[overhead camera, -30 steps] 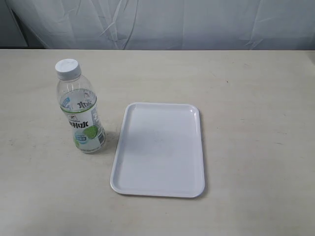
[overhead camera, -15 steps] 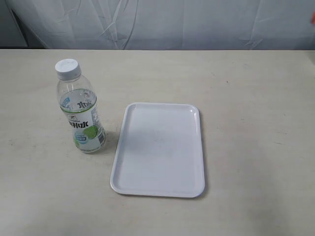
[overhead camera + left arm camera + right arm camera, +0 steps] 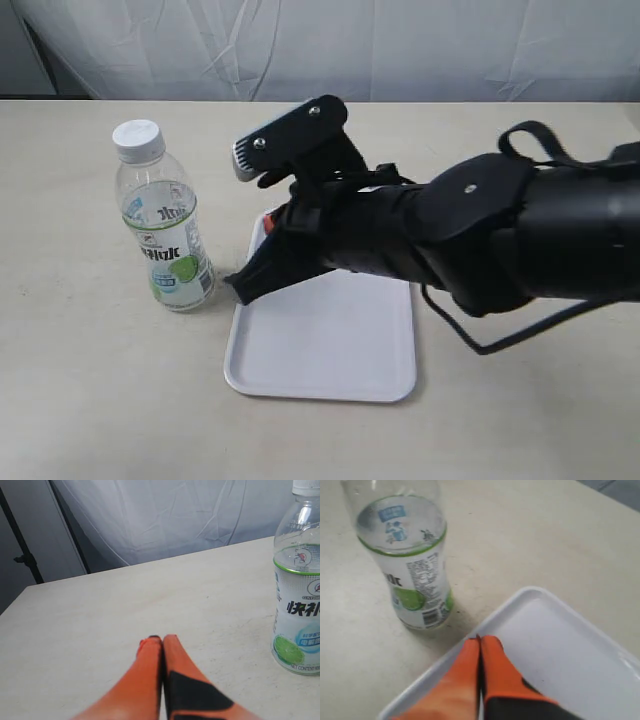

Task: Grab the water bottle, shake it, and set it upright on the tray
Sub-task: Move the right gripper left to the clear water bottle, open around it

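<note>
Moved: a bulky black right arm (image 3: pixel 480 235) has swung in from the right of the exterior view; nothing else has shifted.
Water bottle (image 3: pixel 165 225): small, clear plastic, with a white screw cap and a white-and-green lime label; it stands upright on the pale beige bench (image 3: pixel 80 400), untouched.
Tray (image 3: pixel 320 360): flat, white, rectangular plastic with a low rim; it lies just beside the bottle without touching it, and its far half is hidden under the arm.
Right tool (image 3: pixel 238 284): its orange fingers (image 3: pixel 495 665) are pressed together with nothing between them; the tip is above the tray's rim on the bottle side, near the bottle but apart from it.
Left tool (image 3: pixel 162 641): its orange fingers (image 3: pixel 172 652) are closed tight and empty, high over bare bench, with the bottle off to one side.
Backdrop: white cloth (image 3: pixel 400 50) hangs behind the bench.
</note>
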Robot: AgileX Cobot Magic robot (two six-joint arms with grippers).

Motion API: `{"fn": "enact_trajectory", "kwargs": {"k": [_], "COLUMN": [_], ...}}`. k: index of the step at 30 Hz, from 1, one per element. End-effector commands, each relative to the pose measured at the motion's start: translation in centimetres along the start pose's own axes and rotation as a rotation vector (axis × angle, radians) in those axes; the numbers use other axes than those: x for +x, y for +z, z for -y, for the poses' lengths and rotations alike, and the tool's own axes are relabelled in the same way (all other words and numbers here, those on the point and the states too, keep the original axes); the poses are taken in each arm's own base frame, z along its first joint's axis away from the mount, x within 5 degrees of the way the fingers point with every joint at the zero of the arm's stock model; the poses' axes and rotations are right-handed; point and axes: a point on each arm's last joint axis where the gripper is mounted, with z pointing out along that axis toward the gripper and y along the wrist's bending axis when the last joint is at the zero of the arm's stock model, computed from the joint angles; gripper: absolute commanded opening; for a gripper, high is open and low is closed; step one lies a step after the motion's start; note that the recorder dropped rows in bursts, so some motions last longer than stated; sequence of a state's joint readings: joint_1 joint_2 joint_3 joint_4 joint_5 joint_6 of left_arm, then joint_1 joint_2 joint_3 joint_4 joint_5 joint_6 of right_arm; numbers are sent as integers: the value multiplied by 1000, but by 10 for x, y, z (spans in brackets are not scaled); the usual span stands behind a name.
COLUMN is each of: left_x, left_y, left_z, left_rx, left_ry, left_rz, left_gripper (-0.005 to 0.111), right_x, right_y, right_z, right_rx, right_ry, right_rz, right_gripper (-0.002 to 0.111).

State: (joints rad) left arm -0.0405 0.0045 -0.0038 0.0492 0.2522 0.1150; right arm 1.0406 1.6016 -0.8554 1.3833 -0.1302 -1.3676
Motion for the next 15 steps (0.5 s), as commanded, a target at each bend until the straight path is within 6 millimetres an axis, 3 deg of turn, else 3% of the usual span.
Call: {"fn": "enact_trajectory", "kwargs": {"k": [1, 10, 12, 15], "left_x": [0, 0, 0, 0], "left_y": [0, 0, 0, 0], "left_z": [0, 0, 0, 0], "left_rx": [-1, -1, -1, -1], "left_ry": [-4, -4, -4, -4], "left_rz": [14, 14, 14, 14], "left_gripper": [0, 0, 0, 0], "right_x": [-2, 3, 1, 1], "right_y": [19, 38, 45, 57], "right_z": [-5, -13, -18, -23], "right_rx": [-2, -56, -106, -140], "right_ry": [158, 108, 83, 83], "right_rz": [-28, -67, -78, -93], "right_gripper": [-1, -1, 5, 25]}}
